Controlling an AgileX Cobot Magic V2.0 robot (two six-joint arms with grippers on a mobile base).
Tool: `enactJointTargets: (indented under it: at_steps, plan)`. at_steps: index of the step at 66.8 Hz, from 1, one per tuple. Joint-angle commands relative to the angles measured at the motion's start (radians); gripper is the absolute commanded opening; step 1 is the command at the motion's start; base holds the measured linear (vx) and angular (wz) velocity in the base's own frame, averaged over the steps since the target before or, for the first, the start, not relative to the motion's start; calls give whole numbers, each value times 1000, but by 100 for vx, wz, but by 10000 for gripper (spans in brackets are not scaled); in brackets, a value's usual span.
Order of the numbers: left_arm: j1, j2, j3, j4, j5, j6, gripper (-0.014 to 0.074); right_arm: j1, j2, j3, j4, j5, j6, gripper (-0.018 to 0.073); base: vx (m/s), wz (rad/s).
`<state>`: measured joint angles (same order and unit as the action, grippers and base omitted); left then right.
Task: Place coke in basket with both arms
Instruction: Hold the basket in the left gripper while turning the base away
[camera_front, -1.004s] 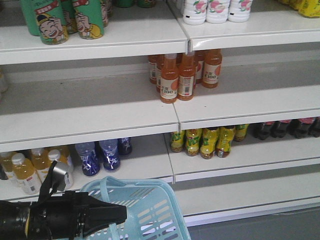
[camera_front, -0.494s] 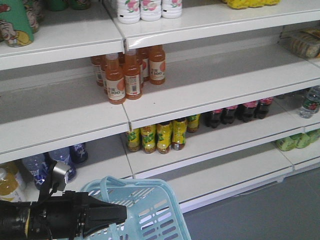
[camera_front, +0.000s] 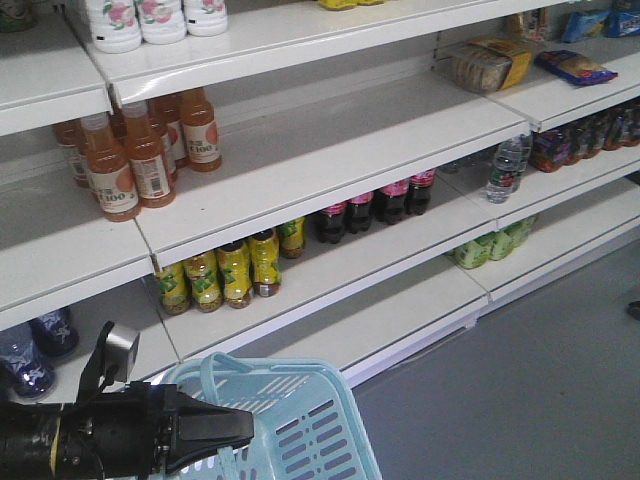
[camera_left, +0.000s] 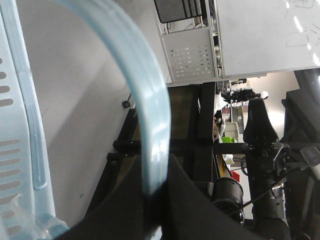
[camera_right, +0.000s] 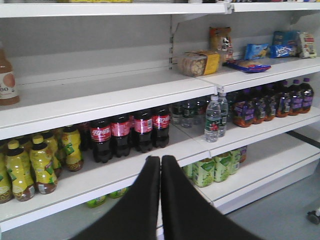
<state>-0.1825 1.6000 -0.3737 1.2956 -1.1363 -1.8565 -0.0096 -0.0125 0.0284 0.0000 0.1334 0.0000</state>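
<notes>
The light blue basket (camera_front: 300, 425) hangs at the bottom of the front view. My left gripper (camera_front: 245, 430) is shut on one of its thin swing handles (camera_left: 145, 100). In the left wrist view the handle runs down between the two black fingers of the left gripper (camera_left: 157, 200). My right gripper (camera_right: 160, 161) is shut and empty, and points at the shelves below a row of dark cola bottles (camera_right: 130, 131). The right gripper does not show in the front view. No red coke can is in view.
White shelves (camera_front: 330, 160) fill the front view, with orange drinks (camera_front: 130, 150), yellow-green bottles (camera_front: 225, 270), dark cola bottles (camera_front: 375, 205), water bottles (camera_front: 505, 165) and green cans (camera_front: 490, 245). Grey floor (camera_front: 520, 380) lies at the lower right.
The view has travelled right along the shelves, so the bottles have slid left and new shelf sections show at the right. The left gripper and the basket keep their place in the frame.
</notes>
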Motion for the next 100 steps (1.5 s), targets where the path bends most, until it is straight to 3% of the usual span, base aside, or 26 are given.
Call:
enactJointTargets:
  at_steps: [1,100]
  plan:
    - [-5,-33,-15,-50,-241,0,-7,3,-14,15,-8,-74,0,-9,-2,-36]
    - [-4,-33,-15,-50,-241,0,-7,3,-14,15,-8,-74,0,-9,-1,-33]
